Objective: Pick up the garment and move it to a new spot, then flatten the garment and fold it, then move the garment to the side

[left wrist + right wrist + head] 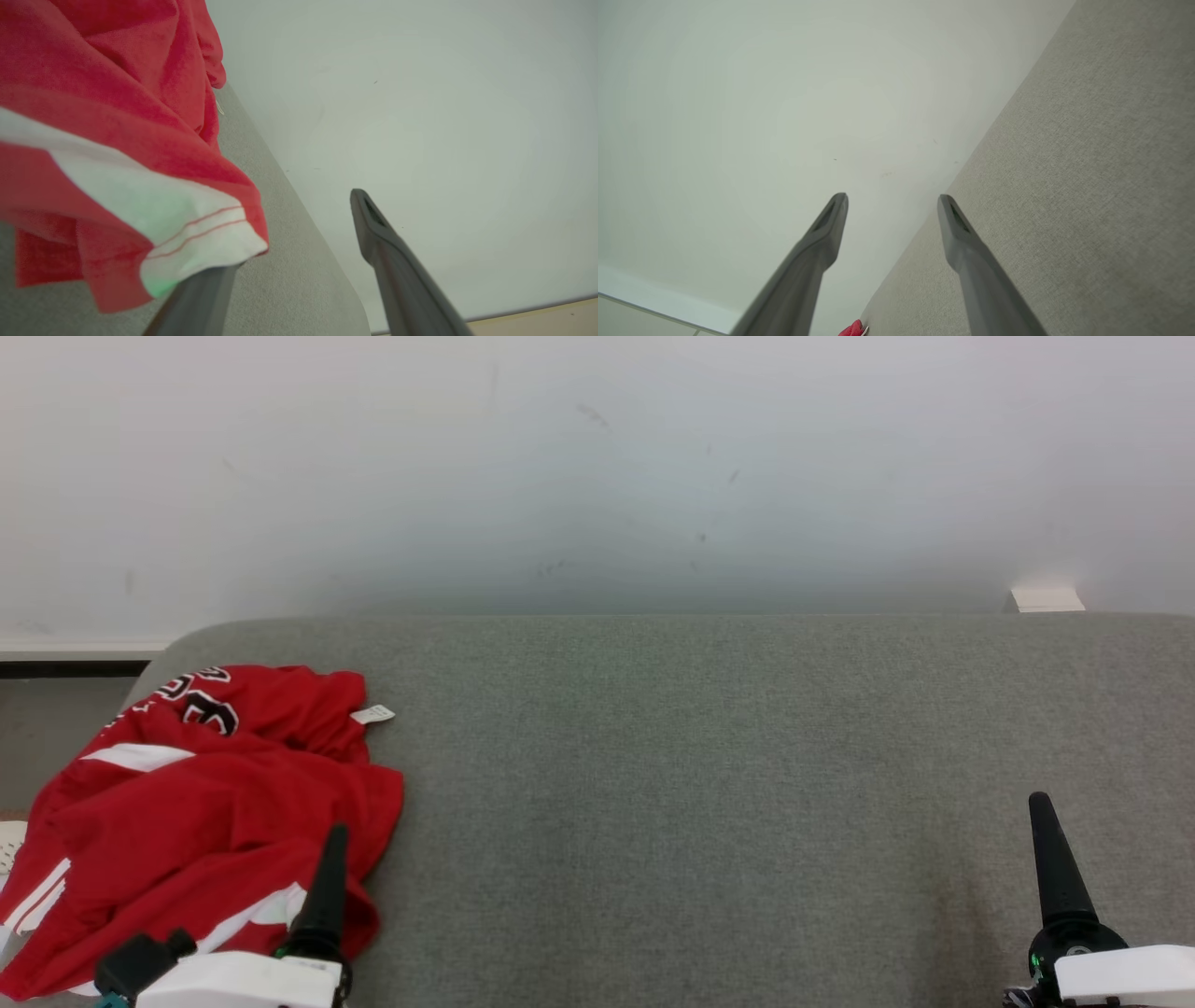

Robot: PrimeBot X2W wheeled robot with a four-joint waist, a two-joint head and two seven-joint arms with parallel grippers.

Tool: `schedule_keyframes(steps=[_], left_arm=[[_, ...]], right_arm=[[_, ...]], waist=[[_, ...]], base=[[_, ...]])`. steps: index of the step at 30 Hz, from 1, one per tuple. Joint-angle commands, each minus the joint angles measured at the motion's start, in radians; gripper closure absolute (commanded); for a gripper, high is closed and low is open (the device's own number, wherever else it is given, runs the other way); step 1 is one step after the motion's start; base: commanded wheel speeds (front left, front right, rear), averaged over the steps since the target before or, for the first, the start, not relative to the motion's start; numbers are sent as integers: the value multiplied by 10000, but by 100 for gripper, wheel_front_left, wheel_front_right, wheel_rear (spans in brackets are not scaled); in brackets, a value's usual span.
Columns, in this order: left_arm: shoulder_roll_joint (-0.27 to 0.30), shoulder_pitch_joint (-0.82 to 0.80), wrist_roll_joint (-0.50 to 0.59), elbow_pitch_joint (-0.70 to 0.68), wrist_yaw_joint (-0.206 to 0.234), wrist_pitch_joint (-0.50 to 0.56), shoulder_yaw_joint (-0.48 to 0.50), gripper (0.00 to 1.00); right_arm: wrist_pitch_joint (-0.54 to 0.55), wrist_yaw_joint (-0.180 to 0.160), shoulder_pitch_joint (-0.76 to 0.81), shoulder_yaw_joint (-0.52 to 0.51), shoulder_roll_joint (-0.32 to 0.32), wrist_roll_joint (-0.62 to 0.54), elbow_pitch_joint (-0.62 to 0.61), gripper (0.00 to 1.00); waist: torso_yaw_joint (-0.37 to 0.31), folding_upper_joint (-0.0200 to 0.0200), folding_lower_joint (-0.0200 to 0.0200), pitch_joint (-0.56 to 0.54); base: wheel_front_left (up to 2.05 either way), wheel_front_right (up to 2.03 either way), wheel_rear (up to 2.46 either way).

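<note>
My left gripper (299, 200) has long, tapered dark-grey fingers (325, 887) on a white wrist shell (233, 982); my right gripper (892, 198) matches, a small green light (1034, 959) at its black base (1074, 933).

Garment (205, 812) on worktop's (709, 784) left end, edge draped over my left fingers (327, 887); right fingers (1055, 868) far right; wall (597, 476) behind.
</note>
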Motion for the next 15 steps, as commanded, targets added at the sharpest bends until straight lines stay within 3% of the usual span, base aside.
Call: schedule_keyframes(steps=[1,15], left_arm=[[190,-265,459,-200,67,-138,-35,0],[833,-460,3912,-103,758,-598,-752,0]], right_arm=[[-111,-5,-220,71,-174,-339,-211,0],[-578,-7,-241,465,-512,-3105,-411,0]], waist=[[-11,0,0,-3],[-110,0,0,-43]], base=[[0,0,0],[0,0,0]])
